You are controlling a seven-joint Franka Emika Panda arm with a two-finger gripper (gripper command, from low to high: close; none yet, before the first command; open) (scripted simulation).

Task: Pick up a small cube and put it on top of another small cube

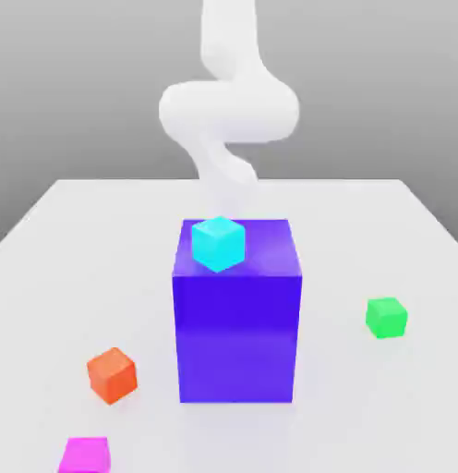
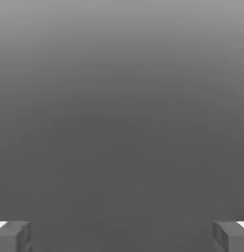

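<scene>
No text, label, brand, number or sign can be read, either between the jaws or anywhere around them.

Gripper: you have the gripper (image 2: 122, 237) open, its two fingers (image 2: 23, 236) standing wide apart with nothing held between them.
Backdrop: you see a plain grey backdrop (image 2: 122, 123), darker around the fingers and paler far from them.
</scene>
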